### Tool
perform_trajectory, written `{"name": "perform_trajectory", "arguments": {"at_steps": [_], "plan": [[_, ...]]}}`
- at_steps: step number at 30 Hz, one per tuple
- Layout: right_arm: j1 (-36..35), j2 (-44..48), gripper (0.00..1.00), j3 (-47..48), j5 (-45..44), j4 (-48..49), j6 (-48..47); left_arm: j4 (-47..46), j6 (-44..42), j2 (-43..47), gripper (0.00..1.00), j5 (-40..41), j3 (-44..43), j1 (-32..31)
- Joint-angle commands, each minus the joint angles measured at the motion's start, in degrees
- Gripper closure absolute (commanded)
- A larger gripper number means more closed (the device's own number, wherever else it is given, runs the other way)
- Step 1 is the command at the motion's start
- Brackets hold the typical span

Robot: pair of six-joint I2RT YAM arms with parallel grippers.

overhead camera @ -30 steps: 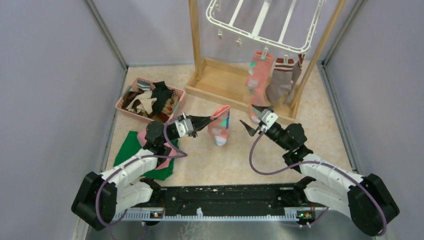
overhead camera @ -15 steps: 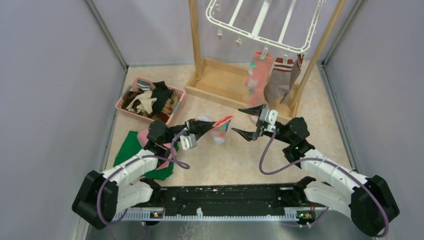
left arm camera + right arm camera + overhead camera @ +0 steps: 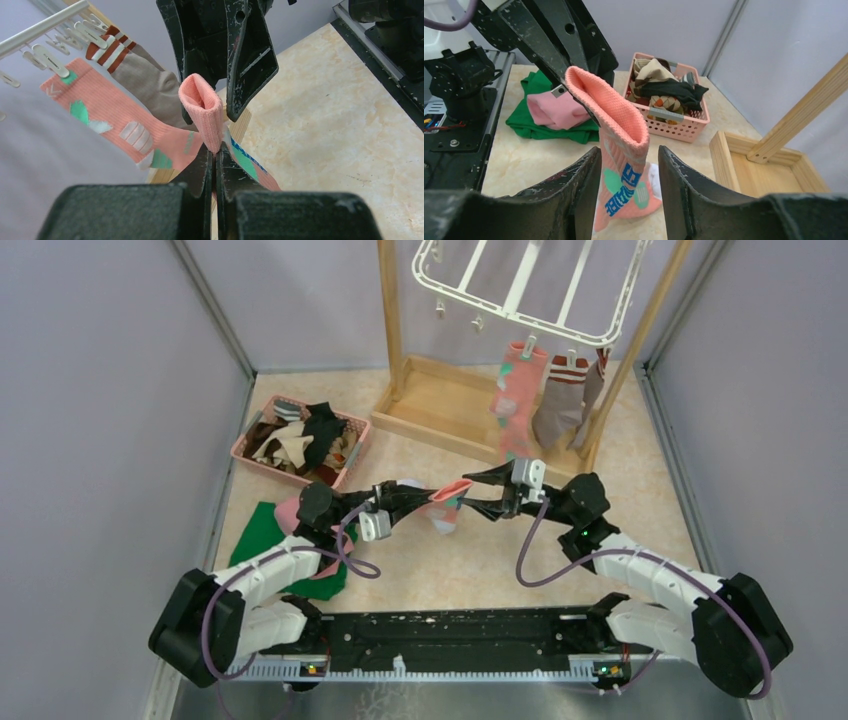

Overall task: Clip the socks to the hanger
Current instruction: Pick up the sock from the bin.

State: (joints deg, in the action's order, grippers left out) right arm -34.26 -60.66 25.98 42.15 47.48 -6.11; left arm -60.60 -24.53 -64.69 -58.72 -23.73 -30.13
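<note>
Where the two white-and-black arms rise from the near edge of the marbled beige counter (image 3: 450, 565), each leans forward to a bent elbow. Each forearm then turns inward, so the arms mirror one another and meet tip to tip in front of the tall wooden frame stand (image 3: 392, 330).

The left hand (image 3: 214, 152) points right, toward the other arm, its two black fingers clenched flat together on a salmon-pink knitted sock with teal, white and blue shapes (image 3: 620, 117). It pinches one wall of the cuff, so the cuff stands open as a loop above the fingers while the foot hangs down toward the counter. I cannot tell whether the toe touches it.

The right hand (image 3: 482, 492) points left with its fingers spread wide. One finger lies on either side of that open cuff, and neither is visibly pressing on it.

Under the left elbow, out to the stand's front left, lies a flat green cloth (image 3: 536, 125) with a plain pink cloth (image 3: 555, 109) bunched on top. Farther back, just left of the stand's base, sits a pink latticed plastic basket (image 3: 262, 462) heaped with dark, cream and brown socks (image 3: 664, 87).

Farthest off, a white rectangular plastic hanger with crossbars (image 3: 520, 302) hangs tilted between the stand's posts, small clips dangling from its rim. Three socks hang clipped side by side near the right post: a salmon patterned sock (image 3: 515, 400) and two grey-brown socks with red-and-white striped cuffs (image 3: 560, 405).
</note>
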Motion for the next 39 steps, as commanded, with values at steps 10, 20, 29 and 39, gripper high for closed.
{"name": "perform_trajectory", "arguments": {"at_steps": [10, 20, 29, 39], "plan": [[-1.0, 2.1, 0.67, 0.7, 2.7, 6.8, 1.5, -5.5, 2.5, -0.4, 1.00, -0.9, 0.7, -0.3], [-1.0, 2.7, 1.00, 0.7, 1.9, 5.6, 0.5, -7.2, 6.7, -1.4, 1.00, 1.3, 0.4, -0.3], [-1.0, 9.5, 1.00, 2.8, -13.2, -10.8, -5.1, -1.9, 23.5, 2.0, 0.35, 9.6, -0.7, 1.7], [-1.0, 9.4, 1.00, 1.9, -13.4, -9.2, -4.9, -1.7, 38.7, -2.3, 0.20, 4.3, -8.1, 1.4]]}}
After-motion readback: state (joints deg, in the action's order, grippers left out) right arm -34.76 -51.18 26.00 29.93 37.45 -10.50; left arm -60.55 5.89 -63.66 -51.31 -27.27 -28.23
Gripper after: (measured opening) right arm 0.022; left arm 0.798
